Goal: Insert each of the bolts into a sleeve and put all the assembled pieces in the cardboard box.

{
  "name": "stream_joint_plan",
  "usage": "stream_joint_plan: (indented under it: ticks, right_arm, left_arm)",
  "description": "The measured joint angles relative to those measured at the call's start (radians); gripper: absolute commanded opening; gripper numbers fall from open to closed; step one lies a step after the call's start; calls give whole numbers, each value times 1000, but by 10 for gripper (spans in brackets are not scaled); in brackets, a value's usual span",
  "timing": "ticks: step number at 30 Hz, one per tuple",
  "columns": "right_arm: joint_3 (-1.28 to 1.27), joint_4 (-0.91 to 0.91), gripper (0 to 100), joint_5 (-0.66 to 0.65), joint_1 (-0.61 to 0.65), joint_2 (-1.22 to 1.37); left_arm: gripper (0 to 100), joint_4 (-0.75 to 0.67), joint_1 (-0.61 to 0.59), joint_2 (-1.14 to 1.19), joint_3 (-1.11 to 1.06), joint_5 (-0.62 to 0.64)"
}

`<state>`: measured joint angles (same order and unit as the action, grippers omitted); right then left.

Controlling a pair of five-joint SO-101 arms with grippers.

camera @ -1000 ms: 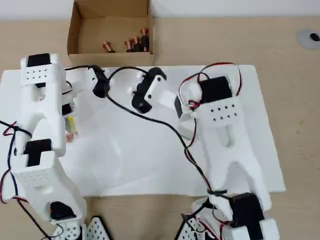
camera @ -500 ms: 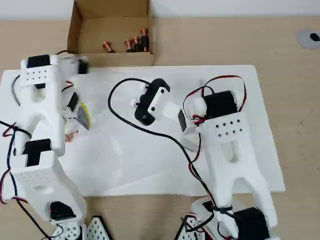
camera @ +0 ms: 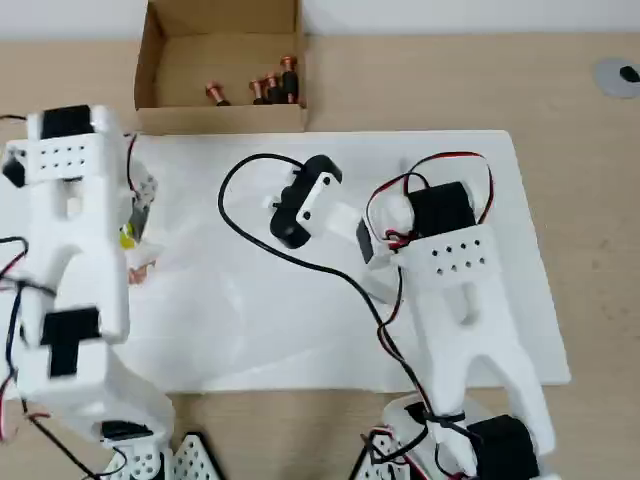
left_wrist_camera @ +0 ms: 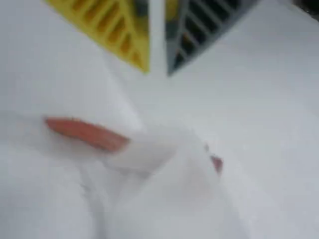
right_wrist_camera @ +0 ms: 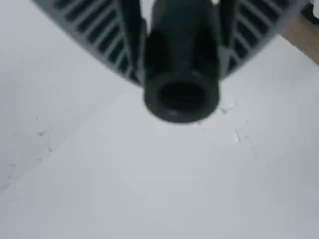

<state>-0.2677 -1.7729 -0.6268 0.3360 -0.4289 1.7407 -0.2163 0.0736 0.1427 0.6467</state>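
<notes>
Over at the left edge of the white sheet (camera: 300, 330), my left arm has slid further left in the last second. Its wrist has turned, so my left claw (left_wrist_camera: 158, 69) now hangs over the bolt (left_wrist_camera: 84, 134), which has not stirred from its spot on the sheet. That claw's yellow and grey fingers are barely parted, with only a thin slit between them, and they hold nothing. The bolt lies just off their tips, not touching them.

My right arm has stayed near the middle of the sheet and has barely moved. My right claw (right_wrist_camera: 180, 77) is clamped on the black sleeve (right_wrist_camera: 182, 97), whose open mouth pokes clear of the fingers.

I read this as one more pairing being set up. The sleeve is in hand, but the bolt is not yet picked up, so nothing new is ready for the cardboard box (camera: 220, 120) at the far left. Several copper pieces (camera: 262, 90) already lie in that box.

The sheet is creased and lies on a light wooden table (camera: 580, 200). A black cable (camera: 222, 195) loops across the sheet's far half. A small grey disc (camera: 612, 75) sits on the wood at the far right, and a pale strip (camera: 450, 15) runs beyond the table's far edge.
</notes>
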Motion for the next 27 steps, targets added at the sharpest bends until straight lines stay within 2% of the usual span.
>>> stream_joint_plan:
  ticks: [5, 8, 11, 18, 27]
  right_arm:
    - [0, 0, 12, 0, 0, 0]
    - [0, 0, 12, 0, 0, 0]
    - [0, 0, 12, 0, 0, 0]
    - [0, 0, 12, 0, 0, 0]
    - [0, 0, 12, 0, 0, 0]
  left_arm:
    - [167, 2, 0, -284, -137, 11]
    - [201, -18, -9, -385, -244, 64]
    - [196, -80, -52, -404, -377, 173]
    - [196, -359, -75, -404, -686, 316]
    - [196, -580, -75, -405, -815, 387]
